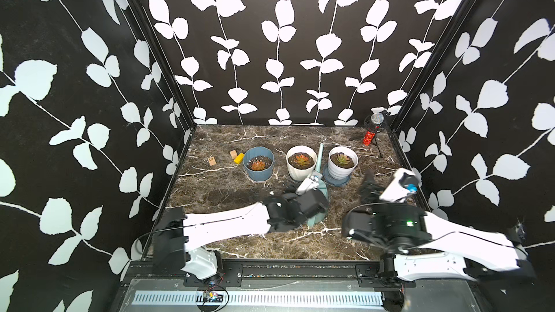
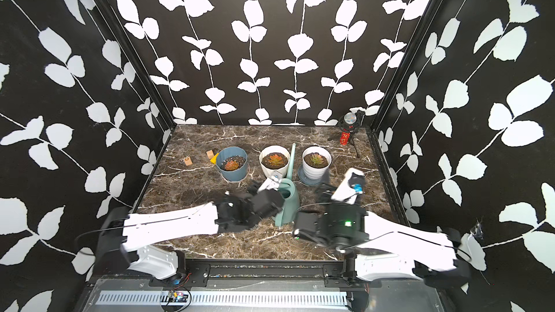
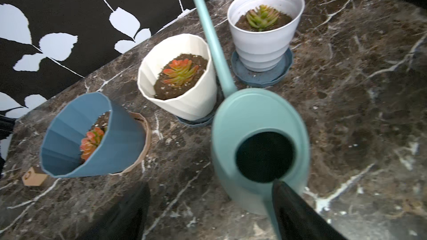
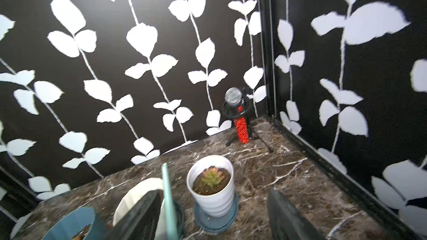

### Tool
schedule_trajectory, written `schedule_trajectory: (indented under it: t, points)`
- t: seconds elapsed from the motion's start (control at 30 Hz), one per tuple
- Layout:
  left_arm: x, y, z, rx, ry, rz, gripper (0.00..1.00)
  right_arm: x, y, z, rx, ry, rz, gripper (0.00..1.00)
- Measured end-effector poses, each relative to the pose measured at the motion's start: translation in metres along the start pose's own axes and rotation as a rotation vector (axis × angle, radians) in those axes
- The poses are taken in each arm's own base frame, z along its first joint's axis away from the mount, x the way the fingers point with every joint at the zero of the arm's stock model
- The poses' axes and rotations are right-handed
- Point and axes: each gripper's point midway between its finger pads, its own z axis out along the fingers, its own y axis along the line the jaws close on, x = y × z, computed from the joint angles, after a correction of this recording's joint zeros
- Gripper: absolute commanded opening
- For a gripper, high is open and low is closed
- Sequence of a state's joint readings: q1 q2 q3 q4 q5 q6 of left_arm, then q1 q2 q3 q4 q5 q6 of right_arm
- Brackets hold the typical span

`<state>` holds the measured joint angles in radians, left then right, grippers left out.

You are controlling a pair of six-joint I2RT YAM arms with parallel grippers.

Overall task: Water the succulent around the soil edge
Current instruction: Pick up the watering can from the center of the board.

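while the teal watering can [image 3: 254,111] stands upright, the left gripper [image 3: 210,183] gapes wide just beside it, gripping nothing. the right gripper [image 4: 215,191] is spread open, empty too.

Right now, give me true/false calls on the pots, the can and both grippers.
1. The blue pot, cream pot and white pot stand in a row. True.
2. The watering can is tipped over the cream pot. False: it stands upright on the table, its spout passing between the cream pot and the white pot.
3. The left gripper is shut on the watering can. False: its jaws stand open.
4. The right gripper is open and empty. True.
5. The white pot sits on a saucer. True.
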<state>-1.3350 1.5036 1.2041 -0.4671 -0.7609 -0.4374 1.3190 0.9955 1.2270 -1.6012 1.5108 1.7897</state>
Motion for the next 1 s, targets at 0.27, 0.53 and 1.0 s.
schedule_trajectory:
  t: [0.27,0.53,1.0]
  points:
    - [-0.001,-0.056,-0.005,-0.033,-0.026,-0.064,0.86,0.004,-0.056,0.004,0.035,-0.034,-0.13,0.76]
    - [0.021,-0.042,-0.001,-0.128,0.022,-0.139,0.85,0.007,-0.065,0.004,0.019,-0.052,-0.134,0.76]
    - [0.06,-0.032,0.011,-0.177,0.051,-0.215,0.75,0.006,-0.05,0.005,0.02,-0.053,-0.192,0.76]
